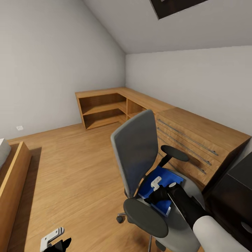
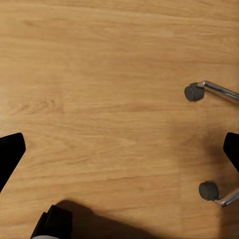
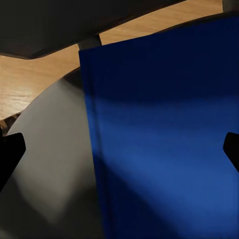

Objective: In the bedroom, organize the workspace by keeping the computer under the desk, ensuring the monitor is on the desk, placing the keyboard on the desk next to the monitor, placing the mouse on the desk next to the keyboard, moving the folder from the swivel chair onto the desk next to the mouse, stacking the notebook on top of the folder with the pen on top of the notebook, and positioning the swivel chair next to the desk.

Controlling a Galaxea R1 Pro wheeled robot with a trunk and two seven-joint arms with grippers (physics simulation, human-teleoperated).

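The grey swivel chair (image 1: 134,150) stands in the middle right of the head view, its back turned to the room. The bright blue folder (image 1: 167,178) lies flat on its seat. My right gripper (image 1: 157,190) hangs just above the folder's near end, between the two black armrests. In the right wrist view the folder (image 3: 164,134) lies close under the right gripper (image 3: 119,152), which is open and spread wide with nothing held. My left gripper (image 1: 52,241) is high over the floor and open (image 2: 119,152). A corner of the black desk (image 1: 232,196) shows at the right edge.
A low light-wood cabinet (image 1: 105,103) runs along both walls, with drawers (image 1: 189,140) right behind the chair. A wooden bed frame (image 1: 12,182) is at the left. Chair castors (image 2: 193,92) rest on the wood floor (image 1: 70,168) below my left gripper.
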